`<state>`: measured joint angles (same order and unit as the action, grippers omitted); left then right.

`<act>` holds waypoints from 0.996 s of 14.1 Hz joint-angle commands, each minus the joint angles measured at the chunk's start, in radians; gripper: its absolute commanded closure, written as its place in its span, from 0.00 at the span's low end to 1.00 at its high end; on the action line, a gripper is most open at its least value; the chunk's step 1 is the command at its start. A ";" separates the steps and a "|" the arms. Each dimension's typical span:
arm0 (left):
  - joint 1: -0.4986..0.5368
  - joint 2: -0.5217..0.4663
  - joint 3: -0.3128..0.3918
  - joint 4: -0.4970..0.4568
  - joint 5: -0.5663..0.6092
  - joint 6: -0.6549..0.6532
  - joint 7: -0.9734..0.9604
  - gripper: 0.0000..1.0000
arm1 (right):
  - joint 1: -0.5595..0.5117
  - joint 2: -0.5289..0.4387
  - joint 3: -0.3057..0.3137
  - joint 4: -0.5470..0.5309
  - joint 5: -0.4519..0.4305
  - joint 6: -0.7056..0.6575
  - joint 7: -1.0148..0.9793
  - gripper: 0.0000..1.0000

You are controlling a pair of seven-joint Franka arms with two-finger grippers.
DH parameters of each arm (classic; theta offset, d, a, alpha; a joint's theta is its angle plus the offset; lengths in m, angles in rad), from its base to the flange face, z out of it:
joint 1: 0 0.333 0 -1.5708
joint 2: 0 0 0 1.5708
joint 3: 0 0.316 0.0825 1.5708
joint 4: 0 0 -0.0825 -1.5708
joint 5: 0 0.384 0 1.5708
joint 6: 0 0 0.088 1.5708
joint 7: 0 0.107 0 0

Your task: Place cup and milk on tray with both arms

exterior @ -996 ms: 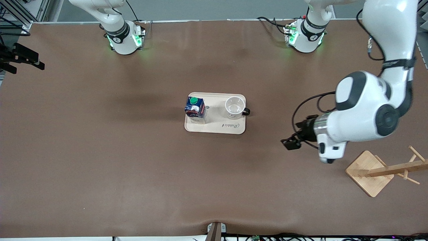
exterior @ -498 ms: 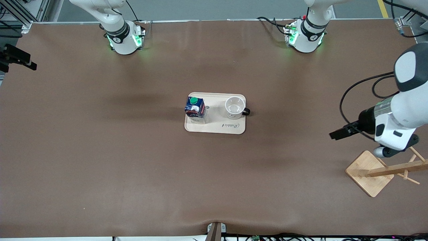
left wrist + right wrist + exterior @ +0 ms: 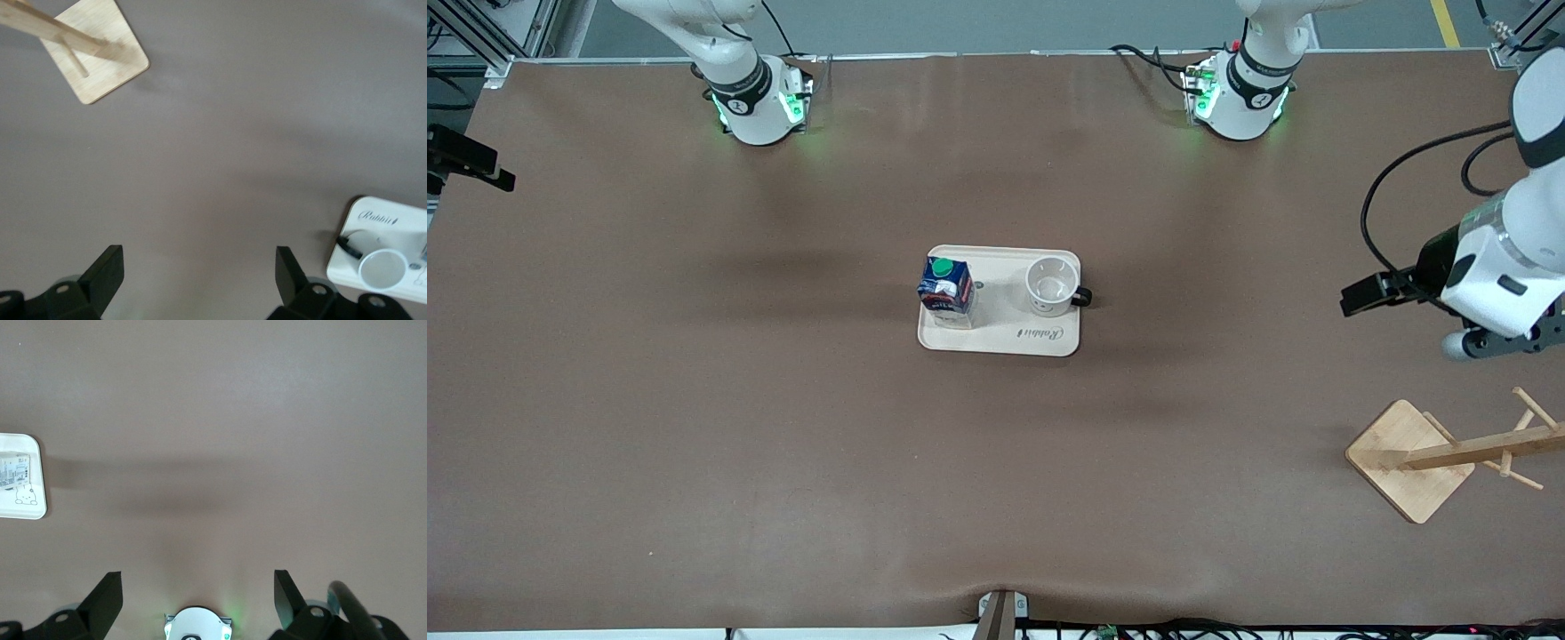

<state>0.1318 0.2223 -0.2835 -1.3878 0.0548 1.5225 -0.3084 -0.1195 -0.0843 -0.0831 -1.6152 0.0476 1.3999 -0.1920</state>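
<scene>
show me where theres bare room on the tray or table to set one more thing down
On the tray, the strip between the milk and the cup is bare, as is the edge nearer the front camera, by the script. The table is bare all around the tray; only the bamboo stand crowds the left arm's end.

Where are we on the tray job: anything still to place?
Placing looks done: the milk and the cup both stand on the tray. Nothing is in hand: the left gripper is open over bare table toward the left arm's end, and the right gripper is open over bare table at the right arm's end. Nothing visibly remains.
</scene>
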 commanded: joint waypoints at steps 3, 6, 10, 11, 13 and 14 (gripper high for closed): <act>-0.099 -0.199 0.148 -0.190 -0.010 0.004 0.051 0.00 | -0.017 0.023 0.014 0.009 -0.002 0.011 0.009 0.00; -0.153 -0.289 0.253 -0.298 -0.085 0.050 0.129 0.00 | -0.017 0.024 0.014 0.009 -0.002 0.011 0.009 0.00; -0.146 -0.294 0.271 -0.291 -0.087 0.030 0.164 0.00 | -0.012 0.024 0.016 0.018 0.002 0.011 0.009 0.00; -0.146 -0.294 0.271 -0.289 -0.089 0.028 0.164 0.00 | -0.009 0.024 0.016 0.018 0.002 0.011 0.009 0.00; -0.144 -0.294 0.271 -0.283 -0.087 0.027 0.166 0.00 | -0.008 0.024 0.016 0.023 0.002 0.013 0.009 0.00; -0.144 -0.294 0.271 -0.283 -0.087 0.022 0.164 0.00 | -0.005 0.024 0.016 0.028 0.002 0.013 0.009 0.00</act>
<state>-0.0045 -0.0528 -0.0204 -1.6588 -0.0208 1.5430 -0.1576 -0.1197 -0.0599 -0.0770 -1.6063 0.0483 1.4145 -0.1919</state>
